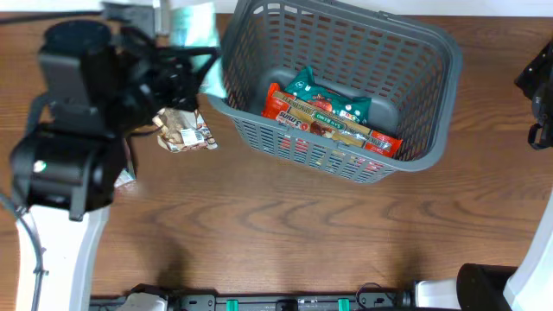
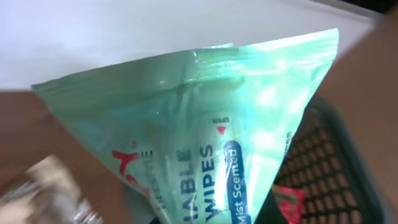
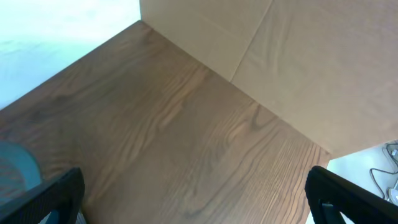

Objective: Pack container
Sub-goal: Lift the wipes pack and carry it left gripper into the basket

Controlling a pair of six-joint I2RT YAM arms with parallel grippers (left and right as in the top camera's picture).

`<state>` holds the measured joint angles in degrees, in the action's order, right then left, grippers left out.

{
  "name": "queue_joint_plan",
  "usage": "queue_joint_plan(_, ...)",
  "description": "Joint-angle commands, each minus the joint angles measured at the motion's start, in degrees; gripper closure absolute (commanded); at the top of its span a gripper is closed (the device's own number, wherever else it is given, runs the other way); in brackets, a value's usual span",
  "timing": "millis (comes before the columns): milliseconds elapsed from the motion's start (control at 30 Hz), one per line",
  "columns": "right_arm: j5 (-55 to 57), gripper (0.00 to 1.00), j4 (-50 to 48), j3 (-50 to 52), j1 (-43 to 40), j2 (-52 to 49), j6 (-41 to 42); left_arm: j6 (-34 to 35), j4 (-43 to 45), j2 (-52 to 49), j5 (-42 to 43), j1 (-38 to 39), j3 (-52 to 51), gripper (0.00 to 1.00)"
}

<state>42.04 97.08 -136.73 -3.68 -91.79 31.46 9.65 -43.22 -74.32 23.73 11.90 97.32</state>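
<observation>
Container [image 1: 363,39]: upper centre, overhead frame; packets [image 1: 333,121] already inside.
Wipes [image 2: 205,124]: aloft by its left rim, clamped in left gripper [image 1: 186,69].
Right gripper [image 3: 193,180]: spread wide, empty.
Loose packet [image 1: 183,131]: left of container, unpacked.
Packing judged part-done.

This looks like a robot lab bench to me: my left arm [image 1: 69,147] and right arm [image 1: 540,86] stand on white mounts at 1 wood-grain table [image 1: 285,233], with a black equipment rail [image 1: 285,303] along its front edge. A plain cardboard screen [image 3: 298,56] walls off 1 side, and loose cables [image 3: 390,157] lie on a white surface beyond it.
</observation>
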Motion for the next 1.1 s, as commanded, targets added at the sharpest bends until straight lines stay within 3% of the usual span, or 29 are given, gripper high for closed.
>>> queue_joint_plan(0,0.98,0.01,0.13,0.02,-0.42,-0.09,1.09,-2.69,1.75,-4.55,2.99,2.89,0.44,0.94)
queue_joint_plan(400,0.96,0.01,0.13,0.02,-0.42,-0.09,1.09,-6.05,10.95,-18.23,7.80,10.19,0.44,0.94)
queue_joint_plan(667,0.98,0.01,0.13,0.02,-0.42,-0.09,1.09,-6.62,9.55,-24.72,7.80,12.20,0.44,0.94)
queue_joint_plan(700,0.96,0.01,0.13,0.02,-0.42,-0.09,1.07,-6.60,9.44,-25.14,7.80,12.24,0.44,0.83)
queue_joint_plan(767,0.98,0.01,0.13,0.02,-0.42,-0.09,1.09,-6.62,9.42,-25.40,7.80,12.24,0.44,0.30)
queue_joint_plan(800,0.96,0.01,0.13,0.02,-0.42,-0.09,1.07,-6.62,9.49,-25.38,7.80,12.24,0.44,0.14)
queue_joint_plan(900,0.98,0.01,0.13,0.02,-0.42,-0.09,1.09,-6.62,9.90,-24.74,7.80,12.24,0.46,0.01)
queue_joint_plan(1067,0.98,0.01,0.13,0.02,-0.42,-0.09,1.09,-6.58,9.90,-23.04,7.72,12.20,1.22,0.01)
